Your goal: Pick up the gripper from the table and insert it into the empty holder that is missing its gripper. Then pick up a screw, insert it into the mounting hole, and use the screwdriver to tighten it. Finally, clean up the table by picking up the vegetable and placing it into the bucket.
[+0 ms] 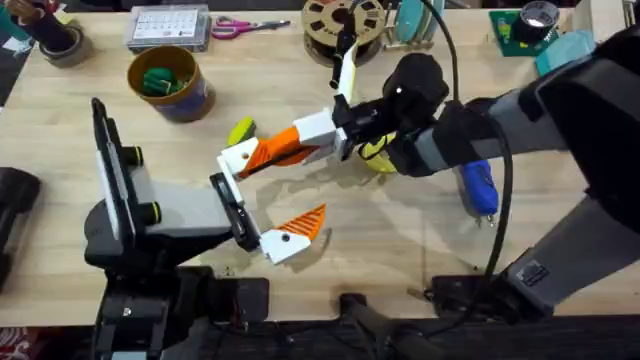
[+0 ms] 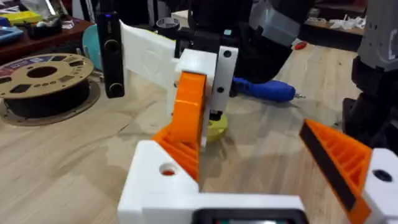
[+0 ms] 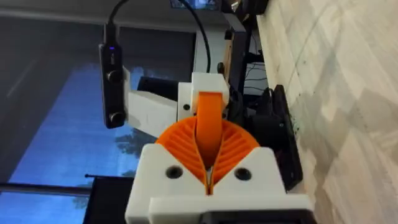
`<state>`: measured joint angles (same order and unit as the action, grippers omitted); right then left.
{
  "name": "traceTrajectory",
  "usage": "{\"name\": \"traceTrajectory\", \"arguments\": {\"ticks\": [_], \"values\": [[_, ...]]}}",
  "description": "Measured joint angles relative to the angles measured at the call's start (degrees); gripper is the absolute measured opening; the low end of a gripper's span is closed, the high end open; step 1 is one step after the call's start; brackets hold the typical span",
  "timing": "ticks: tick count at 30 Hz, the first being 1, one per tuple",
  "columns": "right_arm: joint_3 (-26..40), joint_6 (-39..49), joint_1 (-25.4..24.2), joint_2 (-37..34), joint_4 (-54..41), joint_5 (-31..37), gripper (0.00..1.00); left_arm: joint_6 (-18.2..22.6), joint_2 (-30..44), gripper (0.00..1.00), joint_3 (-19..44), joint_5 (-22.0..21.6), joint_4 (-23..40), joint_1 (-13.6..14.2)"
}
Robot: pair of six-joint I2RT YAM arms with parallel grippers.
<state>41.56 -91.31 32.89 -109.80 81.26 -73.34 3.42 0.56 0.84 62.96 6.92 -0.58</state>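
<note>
The gripper (image 1: 275,150), an orange ribbed tip, lies over the light wooden table (image 1: 400,250) with its base in the holder (image 1: 238,160), the white upper jaw block of my left arm. My right gripper (image 1: 303,142) is shut on its far end. In the right wrist view the right gripper's pads (image 3: 233,146) clamp the tip (image 3: 210,118). My left gripper (image 1: 295,187) stands open, its other jaw carrying an orange tip (image 1: 306,221). The blue screwdriver (image 1: 478,186) lies under the right arm. The yellow-green vegetable (image 1: 240,130) rests beside the holder. The bucket (image 1: 172,84) holds dark green pieces.
A flat yellow ring (image 1: 376,157) sits under the right wrist. Along the far edge are a filament spool (image 1: 345,25), scissors (image 1: 250,25), a grey box (image 1: 168,28) and a tape roll (image 1: 60,42). The right arm spans the table's right half.
</note>
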Motion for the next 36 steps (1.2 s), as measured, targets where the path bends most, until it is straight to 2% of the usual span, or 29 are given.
{"name": "traceTrajectory", "arguments": {"ticks": [24, 25, 26, 31, 33, 36], "values": [[0.5, 0.0, 0.6, -0.1, -0.3, 0.2, 0.014, 0.2, 0.0, 0.986, 0.0, -0.1, 0.0, 0.0], [0.5, -0.2, 0.6, -0.1, -0.4, 0.1, 0.074, 0.2, 0.0, 0.986, 0.0, -0.1, 0.0, 0.0], [0.5, -0.3, 0.7, -0.1, -0.4, 0.2, 0.189, 0.2, 0.0, 0.986, 0.0, -0.1, 0.0, 0.0], [1.2, -0.4, 1.4, -0.1, -0.1, 0.7, 0.94, 0.2, 0.0, 0.986, 0.0, 0.9, 0.1, 0.1], [1.3, -0.4, 1.5, -0.1, 0.0, 0.7, 0.991, 0.2, 0.0, 0.986, 0.0, 0.9, 0.1, 0.1], [1.4, -0.5, 1.5, -0.1, -0.1, 0.9, 0.995, 0.2, 0.0, 0.986, 0.0, 1.0, 0.1, 0.1]]}}
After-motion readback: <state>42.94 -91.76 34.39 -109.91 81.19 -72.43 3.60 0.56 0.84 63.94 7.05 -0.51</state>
